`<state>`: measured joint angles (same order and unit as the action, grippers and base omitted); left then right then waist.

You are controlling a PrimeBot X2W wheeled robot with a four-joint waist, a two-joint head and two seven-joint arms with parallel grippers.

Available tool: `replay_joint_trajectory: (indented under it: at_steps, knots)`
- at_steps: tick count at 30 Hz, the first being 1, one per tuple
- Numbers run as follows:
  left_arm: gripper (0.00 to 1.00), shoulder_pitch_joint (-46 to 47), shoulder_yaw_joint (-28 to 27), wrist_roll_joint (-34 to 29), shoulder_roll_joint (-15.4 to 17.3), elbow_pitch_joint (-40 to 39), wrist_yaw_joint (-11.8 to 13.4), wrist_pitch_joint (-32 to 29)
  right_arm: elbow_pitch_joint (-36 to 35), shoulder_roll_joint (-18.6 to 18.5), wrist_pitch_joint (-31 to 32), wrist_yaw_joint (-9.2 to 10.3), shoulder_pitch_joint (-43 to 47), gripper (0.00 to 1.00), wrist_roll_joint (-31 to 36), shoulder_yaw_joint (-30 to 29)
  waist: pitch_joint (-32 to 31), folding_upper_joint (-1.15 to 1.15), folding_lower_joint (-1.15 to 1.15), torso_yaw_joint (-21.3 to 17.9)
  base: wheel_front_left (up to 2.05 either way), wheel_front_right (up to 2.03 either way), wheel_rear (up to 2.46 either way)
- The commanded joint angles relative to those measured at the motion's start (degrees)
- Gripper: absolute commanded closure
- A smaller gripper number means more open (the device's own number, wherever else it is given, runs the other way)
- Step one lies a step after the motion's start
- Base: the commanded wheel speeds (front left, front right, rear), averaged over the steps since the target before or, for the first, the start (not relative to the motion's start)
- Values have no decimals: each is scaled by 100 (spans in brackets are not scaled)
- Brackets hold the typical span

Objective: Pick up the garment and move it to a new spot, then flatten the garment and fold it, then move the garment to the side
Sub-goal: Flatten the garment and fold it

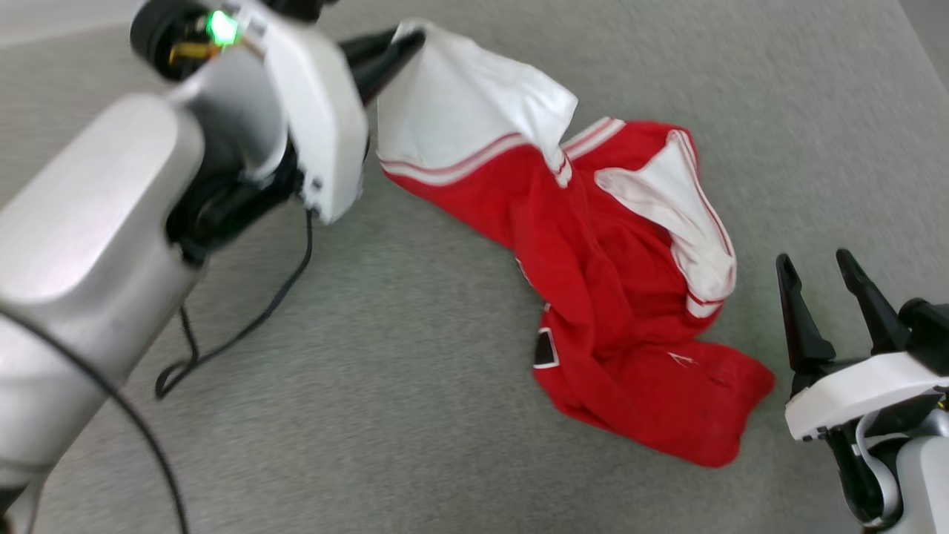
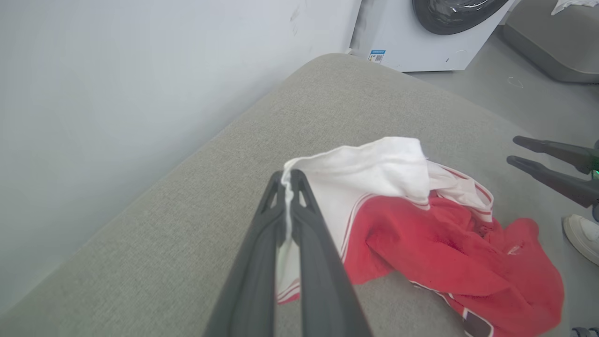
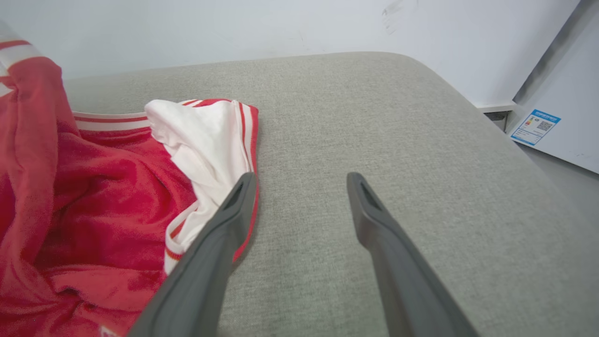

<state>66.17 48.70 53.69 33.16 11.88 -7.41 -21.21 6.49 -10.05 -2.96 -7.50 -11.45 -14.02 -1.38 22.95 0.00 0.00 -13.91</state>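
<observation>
- The left gripper (image 2: 291, 175) sits closest to the lens in its own wrist view. Its two dark fingers are pressed together on a fold of white cloth that shows in the seam between them.
- That cloth is a white sleeve (image 1: 460, 96) of the garment (image 1: 608, 297). In the head view the sleeve stretches taut up to the fingertips at 12 o'clock.
- From the pinched sleeve, the red body of the garment runs toward 4 o'clock. It lies crumpled on the grey cushion (image 1: 415, 311), just right of the view's centre.
- A striped red-and-white trim (image 1: 452, 167) marks where the sleeve meets the red cloth. A black patch with a white outline (image 1: 546, 348) peeks from a fold near the middle.
- The second white sleeve (image 1: 686, 222) lies on top of the heap, toward 3 o'clock.
- The right gripper (image 1: 815, 261) is at 4 o'clock in the head view, with its fingers spread wide and nothing between them.
- In the right wrist view one of its fingers crosses in front of the second sleeve's edge. I cannot tell whether it touches.
- The pale left forearm (image 1: 81, 245) takes up 9 o'clock in the head view, with a black cable (image 1: 245, 326) hanging beneath it.
- Beyond the cushion, the left wrist view shows a plain wall (image 2: 117, 93) at 10 o'clock, a white washing machine (image 2: 421, 47) at 1 o'clock and a white shoe (image 2: 582, 236) at 4 o'clock.
</observation>
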Motion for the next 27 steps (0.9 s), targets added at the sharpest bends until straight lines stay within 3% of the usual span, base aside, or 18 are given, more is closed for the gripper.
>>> replay_joint_trajectory:
  at_steps: [1, 8, 14, 20, 25, 26, 27]
  knots:
    - [100, -212, -30, 68, 137, -149, -6, 126, -31, -53, 42, 2, 103, 0, 34, -16, -459, 0, 0, 449, 0, 0, 0]
    - [100, -1598, 47, 373, 970, -962, 11, 757, -66, -62, 278, 2, 372, 0, 108, -186, -977, 0, 0, 939, 0, 0, 0]
    - [100, -2636, 355, 371, 1537, -1051, 9, 1051, -117, -59, 447, 2, 542, 0, 133, -249, -1155, 0, 0, 1203, 0, 0, 0]
    - [100, -2994, 769, 17, 1772, -330, 1, 1247, -183, -60, 588, 2, 511, 0, 164, -211, -1179, 0, 0, 1268, 0, 0, 0]
    - [100, -3113, 1232, -159, 1662, 251, -3, 1330, -209, -91, 665, 2, 541, 0, 154, -191, -1193, 0, 0, 1264, 0, 0, 0]
    - [69, -3127, 1316, -176, 1637, 350, -3, 1321, -205, -91, 682, 2, 559, 0, 159, -195, -1201, 0, 0, 1269, 0, 0, 0]
    - [5, -3156, 1363, -139, 1594, 473, -1, 1300, -199, -92, 682, 2, 576, 0, 164, -200, -1212, 0, 0, 1279, 0, 0, 0]
